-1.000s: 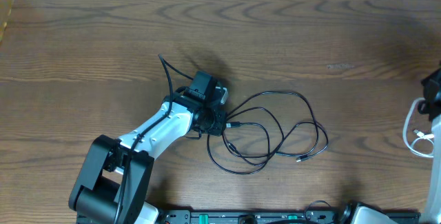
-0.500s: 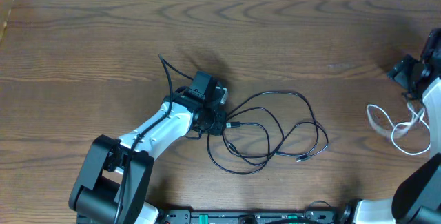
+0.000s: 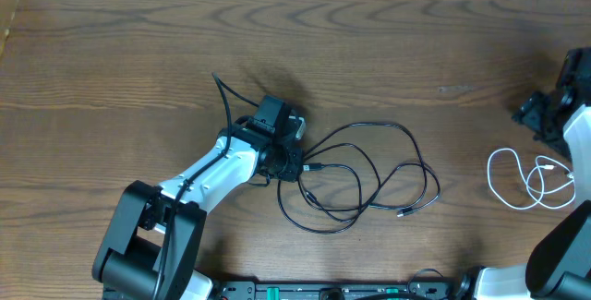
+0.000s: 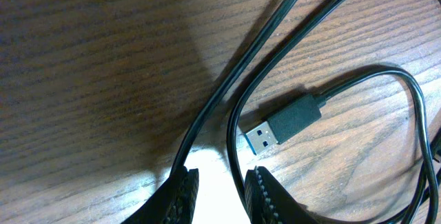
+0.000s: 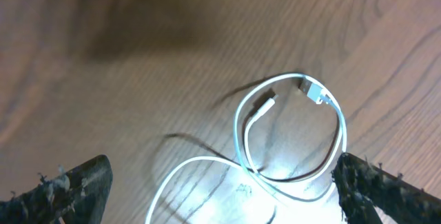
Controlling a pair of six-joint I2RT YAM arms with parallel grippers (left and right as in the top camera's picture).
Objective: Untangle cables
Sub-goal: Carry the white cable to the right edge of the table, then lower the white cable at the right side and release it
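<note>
Cables are already in two groups. The black cables (image 3: 379,124) lie in loose, crossing loops at the middle of the tabletop (image 3: 138,51), and the white cable (image 5: 238,131) lies coiled on its own well off to the right, with both of its small plugs inside its ring.

At the left end of the black heap, a USB plug (image 4: 286,124) rests flat on the wood just ahead of the left gripper (image 4: 220,193). That gripper's fingers stand part open with a gap between them. One black strand runs down to the tip of a finger, but I cannot tell whether it is pinched or merely passes beside it (the glare in the gap hides the contact).

The right gripper (image 5: 227,182) hangs over the white cable with its fingers spread wide and nothing between them.

The main risk probably sits in the black loops. They cross one another in several places, so a pull on one strand could tighten a crossing or drag the whole heap along instead of freeing it. The plug could also snag inside a loop as it passes through. If the left gripper holds its strand only lightly, the strand may slip out under tension. A careless sweep by the right arm towards the middle could carry the white cable back into the black ones.
</note>
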